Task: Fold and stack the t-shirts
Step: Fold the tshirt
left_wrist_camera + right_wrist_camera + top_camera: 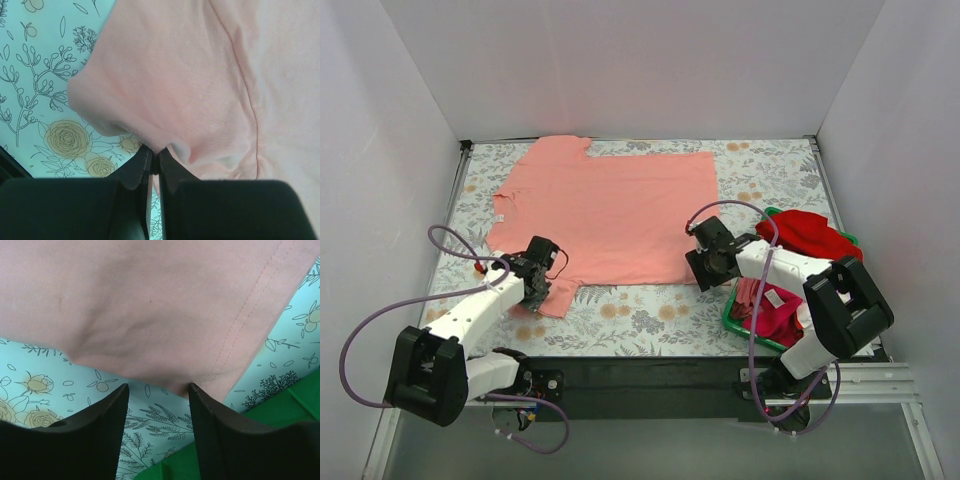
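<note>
One salmon-pink t-shirt [620,215] flat mid-bench [770,170], long axis left-right, neck left, hem right. Left gripper [154,157] pinched tight on near sleeve. Right gripper [158,386] spread apart at near hem corner. Red t-shirt [810,230], magenta t-shirt [775,315] in green basket [735,325].

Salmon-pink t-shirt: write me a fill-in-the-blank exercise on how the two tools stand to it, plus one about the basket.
1. The left tool is ___ on an edge of the salmon-pink t-shirt.
2. The right tool is ___, its fingers either side of the shirt's hem.
3. The red t-shirt lies in the ___ basket.
Missing words: shut; open; green.
</note>
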Robot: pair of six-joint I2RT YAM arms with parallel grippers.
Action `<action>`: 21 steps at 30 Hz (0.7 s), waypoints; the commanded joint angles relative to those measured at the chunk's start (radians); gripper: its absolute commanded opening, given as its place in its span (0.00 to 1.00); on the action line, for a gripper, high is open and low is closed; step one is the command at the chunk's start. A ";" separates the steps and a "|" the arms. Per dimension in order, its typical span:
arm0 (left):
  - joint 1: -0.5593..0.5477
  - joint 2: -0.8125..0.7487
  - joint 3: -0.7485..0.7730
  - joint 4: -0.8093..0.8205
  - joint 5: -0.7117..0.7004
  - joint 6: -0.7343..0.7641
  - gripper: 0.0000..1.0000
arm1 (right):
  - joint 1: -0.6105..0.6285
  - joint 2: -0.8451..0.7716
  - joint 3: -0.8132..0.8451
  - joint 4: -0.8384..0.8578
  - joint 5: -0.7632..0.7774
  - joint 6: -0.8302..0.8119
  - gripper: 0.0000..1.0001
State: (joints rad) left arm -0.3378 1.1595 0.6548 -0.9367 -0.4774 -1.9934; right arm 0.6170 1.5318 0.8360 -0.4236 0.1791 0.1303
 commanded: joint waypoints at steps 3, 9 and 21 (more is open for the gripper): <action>-0.001 0.043 0.057 0.024 -0.052 -0.068 0.00 | -0.029 0.033 0.021 0.005 -0.012 -0.003 0.45; -0.001 0.081 0.111 0.025 -0.086 -0.061 0.00 | -0.043 0.037 0.012 0.016 -0.055 -0.020 0.34; -0.001 0.134 0.198 0.013 -0.151 -0.050 0.00 | -0.049 0.041 0.044 0.019 -0.043 -0.041 0.01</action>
State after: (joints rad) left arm -0.3378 1.2930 0.8112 -0.9195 -0.5610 -1.9938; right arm 0.5697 1.5543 0.8513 -0.4015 0.1223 0.1009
